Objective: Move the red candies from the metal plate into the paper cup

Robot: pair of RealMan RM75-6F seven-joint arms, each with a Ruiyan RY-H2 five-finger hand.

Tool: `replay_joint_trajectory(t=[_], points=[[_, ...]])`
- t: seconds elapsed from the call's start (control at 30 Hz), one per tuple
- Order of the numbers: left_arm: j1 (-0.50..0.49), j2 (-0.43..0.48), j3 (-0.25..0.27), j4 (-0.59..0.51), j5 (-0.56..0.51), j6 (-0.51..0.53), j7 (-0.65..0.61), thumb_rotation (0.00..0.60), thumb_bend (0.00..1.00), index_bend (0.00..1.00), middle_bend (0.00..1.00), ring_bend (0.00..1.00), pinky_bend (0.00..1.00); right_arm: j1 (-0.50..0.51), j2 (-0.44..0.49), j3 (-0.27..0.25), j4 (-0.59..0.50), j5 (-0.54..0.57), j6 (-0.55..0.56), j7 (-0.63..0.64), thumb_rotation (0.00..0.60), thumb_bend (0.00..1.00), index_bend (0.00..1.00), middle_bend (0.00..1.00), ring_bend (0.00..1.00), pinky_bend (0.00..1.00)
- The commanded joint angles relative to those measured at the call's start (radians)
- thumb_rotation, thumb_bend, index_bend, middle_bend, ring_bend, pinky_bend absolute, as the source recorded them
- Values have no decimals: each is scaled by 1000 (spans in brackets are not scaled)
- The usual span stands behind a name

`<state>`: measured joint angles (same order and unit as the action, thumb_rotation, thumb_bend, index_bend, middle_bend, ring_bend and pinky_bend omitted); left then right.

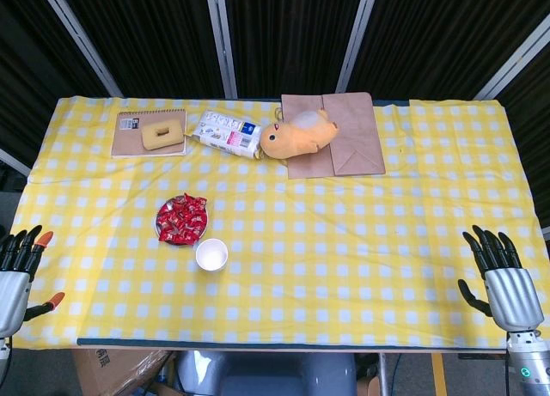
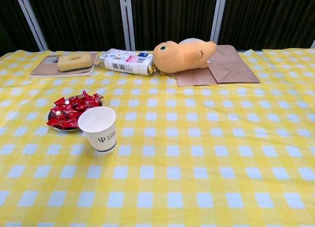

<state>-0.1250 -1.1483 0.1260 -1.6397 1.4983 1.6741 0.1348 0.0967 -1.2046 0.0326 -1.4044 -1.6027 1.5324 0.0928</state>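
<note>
Several red wrapped candies (image 1: 181,218) (image 2: 74,109) lie heaped on a small metal plate (image 1: 162,234) (image 2: 53,122) left of the table's middle. Just in front of the plate, slightly to its right, a white paper cup (image 1: 211,254) (image 2: 99,129) stands upright with nothing visible inside. My left hand (image 1: 15,265) hovers at the table's front left corner, fingers spread, holding nothing. At the front right corner my right hand (image 1: 502,276) is likewise spread and holds nothing. Both hands are far from the plate and cup. The chest view shows neither hand.
Along the back edge lie a notebook (image 1: 148,135) (image 2: 60,65) with a yellow sponge (image 1: 161,134) (image 2: 75,61) on it, a white packet (image 1: 227,134) (image 2: 127,62), an orange plush toy (image 1: 298,136) (image 2: 182,55) and a brown paper bag (image 1: 348,138) (image 2: 226,64). A yellow checked cloth (image 1: 344,241) covers the table.
</note>
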Motion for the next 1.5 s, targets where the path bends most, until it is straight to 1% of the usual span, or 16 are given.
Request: replay_joint_trajectory(t=[0.03, 0.2, 0.47, 0.6, 0.67, 0.77, 0.83, 0.93, 1.07, 1.17, 1.3, 1.5], points=[[5, 3, -10, -2, -7, -11, -5, 600, 69, 0, 0, 0, 0, 3, -1, -1, -2, 1, -8, -1, 600, 424, 0, 0, 0, 0], [7, 10, -24, -14, -13, -37, -6, 600, 69, 0, 0, 0, 0, 6, -1, -1, -2, 8, -20, -3, 600, 425, 0, 0, 0, 0], [8, 27, -29, -37, -9, -91, 10, 600, 69, 0, 0, 0, 0, 1, 2, -9, -10, 2, -15, -12, 600, 423, 0, 0, 0, 0], [-14, 27, -54, -64, -20, -135, 26, 600, 76, 6, 0, 0, 0, 2, 3, -9, -8, -3, -14, 4, 600, 423, 0, 0, 0, 0], [-24, 30, -66, -80, -26, -152, 33, 600, 99, 34, 0, 0, 0, 4, 5, -10, -8, -4, -17, 9, 600, 423, 0, 0, 0, 0], [-59, 33, -98, -119, -46, -198, 59, 600, 160, 111, 0, 0, 0, 5, 6, -11, -10, -9, -16, 18, 600, 424, 0, 0, 0, 0], [-85, 32, -122, -142, -64, -230, 82, 600, 183, 157, 0, 0, 0, 6, 5, -12, -11, -13, -14, 23, 600, 424, 0, 0, 0, 0], [-140, 15, -169, -174, -115, -299, 146, 600, 196, 225, 0, 0, 0, 8, 6, -16, -10, -18, -17, 30, 600, 423, 0, 0, 0, 0], [-214, -10, -218, -199, -196, -397, 224, 600, 207, 331, 0, 0, 0, 10, 6, -15, -10, -18, -19, 37, 600, 423, 0, 0, 0, 0], [-298, -37, -259, -179, -267, -501, 301, 600, 209, 346, 0, 0, 0, 11, 8, -13, -10, -12, -22, 50, 600, 423, 0, 0, 0, 0], [-376, -90, -296, -129, -347, -575, 372, 600, 213, 339, 0, 0, 0, 11, 13, -10, -10, -6, -22, 67, 600, 424, 0, 0, 0, 0], [-485, -159, -315, -76, -500, -702, 472, 600, 218, 313, 0, 0, 0, 12, 15, -8, -8, -6, -20, 89, 600, 423, 0, 0, 0, 0]])
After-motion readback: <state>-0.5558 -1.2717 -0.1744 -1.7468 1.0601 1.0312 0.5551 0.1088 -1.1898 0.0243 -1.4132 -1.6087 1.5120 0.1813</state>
